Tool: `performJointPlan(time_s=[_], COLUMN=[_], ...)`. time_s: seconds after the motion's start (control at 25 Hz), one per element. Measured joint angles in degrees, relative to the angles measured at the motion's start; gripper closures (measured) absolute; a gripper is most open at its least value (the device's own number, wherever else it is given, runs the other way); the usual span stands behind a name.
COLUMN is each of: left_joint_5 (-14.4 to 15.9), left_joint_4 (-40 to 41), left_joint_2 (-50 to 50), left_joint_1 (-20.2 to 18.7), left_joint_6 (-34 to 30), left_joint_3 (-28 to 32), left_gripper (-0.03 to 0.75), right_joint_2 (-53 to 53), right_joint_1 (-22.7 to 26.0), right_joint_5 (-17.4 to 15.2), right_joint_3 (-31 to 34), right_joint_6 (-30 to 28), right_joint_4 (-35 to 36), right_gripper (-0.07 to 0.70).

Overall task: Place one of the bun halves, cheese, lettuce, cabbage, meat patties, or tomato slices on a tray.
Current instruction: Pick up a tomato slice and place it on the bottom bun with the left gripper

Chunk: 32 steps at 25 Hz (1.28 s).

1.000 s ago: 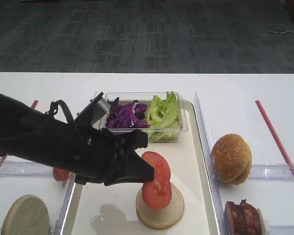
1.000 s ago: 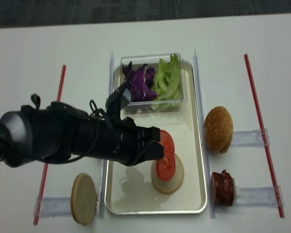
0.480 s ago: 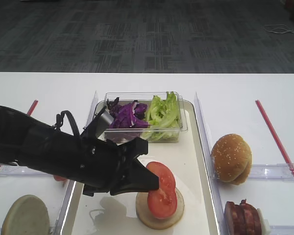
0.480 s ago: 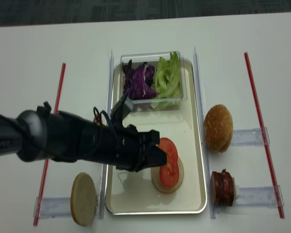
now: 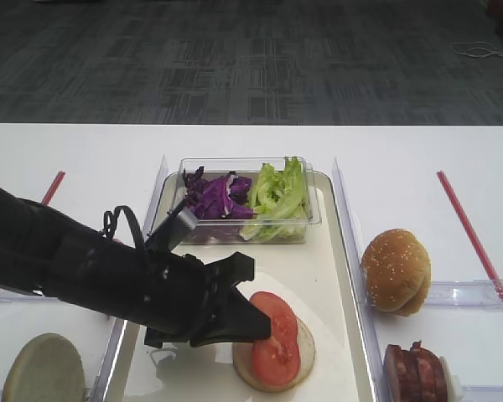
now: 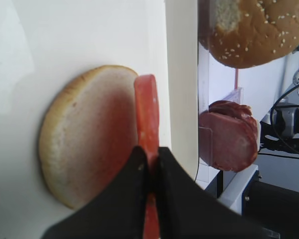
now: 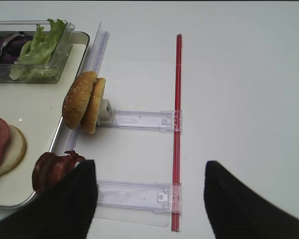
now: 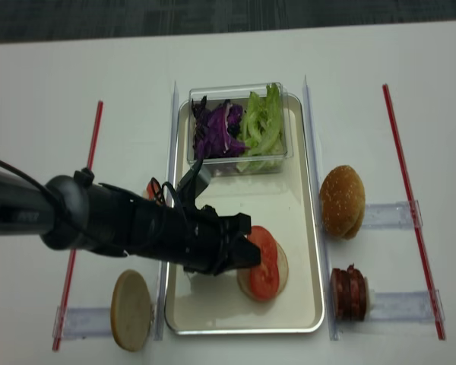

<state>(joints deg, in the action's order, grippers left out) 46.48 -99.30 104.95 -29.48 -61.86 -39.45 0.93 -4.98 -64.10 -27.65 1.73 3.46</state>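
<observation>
The white tabletop (image 8: 45,76) is smooth and matte, crossed by two thin red strips, one near each side edge. At its centre lies the long rectangular cream-white tray (image 8: 300,308) with a raised, shiny rim. A clear rectangular plastic tub (image 8: 239,128) sits at the tray's far end, holding dark purple shredded cabbage (image 8: 216,131) with white streaks on the left and light green frilly lettuce (image 8: 262,125) on the right.

The black left arm reaches across the tray's left rim. The left gripper (image 6: 149,162) has its dark jaws pressed together, pinching the edge of a thin round glossy red tomato slice (image 5: 277,339). The slice leans on a flat pale bun half (image 6: 84,144) with a porous cream face, resting near the tray's near end.

Beside the tray's right rim, a domed golden-brown sesame-seeded bun (image 8: 342,201) stands on edge in a narrow clear plastic rack (image 7: 139,119). Nearer the front edge stand rough reddish-brown round meat patties (image 8: 349,293). Another pale flat bun half (image 8: 131,310) stands left of the tray.

The right gripper (image 7: 149,199) shows two blurred black fingers spread wide, holding nothing.
</observation>
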Motion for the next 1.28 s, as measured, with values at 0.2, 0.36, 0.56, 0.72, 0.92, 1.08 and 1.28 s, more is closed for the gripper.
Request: performJointPlan(time_s=[0.2,0.36,0.56,0.72,0.92,1.08,1.28], left_joint_5=[0.0,-0.11,-0.34,-0.34,-0.34,-0.23,-0.23], left_joint_4=[0.0,0.0,0.0,0.0,0.0,0.0,0.0], left_joint_2=[0.14,0.14,0.14,0.14,0.14,0.14,0.14], left_joint_1=[0.0,0.0,0.0,0.0,0.0,0.0,0.0], left_joint_6=[-0.48,-0.74,-1.06,-1.06,-1.06,-1.06,-1.06], left_joint_3=[0.0,0.0,0.0,0.0,0.0,0.0,0.0], left_gripper=[0.67,0.67,0.67,0.67,0.67,0.668,0.585], right_joint_2=[0.0,0.0,0.0,0.0,0.0,0.0,0.0], right_joint_1=[0.0,0.0,0.0,0.0,0.0,0.0,0.0], right_joint_5=[0.0,0.0,0.0,0.0,0.0,0.0,0.0], right_joint_3=[0.0,0.0,0.0,0.0,0.0,0.0,0.0], right_joint_6=[0.0,0.0,0.0,0.0,0.0,0.0,0.0], right_joint_4=[0.0,0.0,0.0,0.0,0.0,0.0,0.0], right_gripper=[0.163,0.163,0.163,0.163,0.163,0.163,0.163])
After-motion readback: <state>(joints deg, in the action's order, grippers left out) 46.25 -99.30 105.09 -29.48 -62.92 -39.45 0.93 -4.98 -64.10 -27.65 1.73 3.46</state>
